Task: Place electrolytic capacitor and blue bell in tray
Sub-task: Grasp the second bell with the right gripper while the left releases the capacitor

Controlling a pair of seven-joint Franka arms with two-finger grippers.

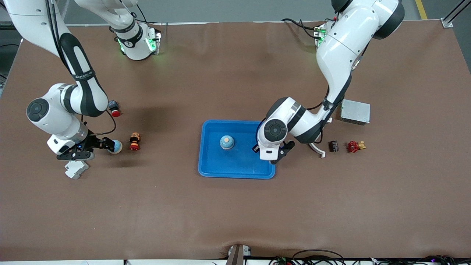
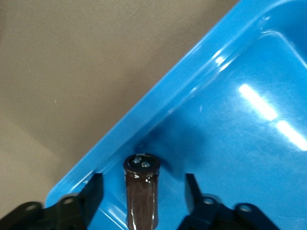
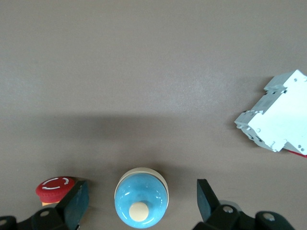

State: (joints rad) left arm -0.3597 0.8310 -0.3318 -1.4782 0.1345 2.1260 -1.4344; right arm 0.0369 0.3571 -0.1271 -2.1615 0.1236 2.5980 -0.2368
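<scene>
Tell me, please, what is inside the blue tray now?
In the blue tray a blue bell sits on the floor. The left gripper, open, straddles a brown electrolytic capacitor near one corner. Its lower end is cut off, so contact with the floor is unclear.

Bright, even light; glare streaks the tray (image 2: 249, 100).

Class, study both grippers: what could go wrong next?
The capacitor sits close to the tray rim between the left gripper's open fingers; a nudge while withdrawing could knock it over. The right gripper straddles the blue bell, with a red button beside one finger; closing may bump it.
</scene>
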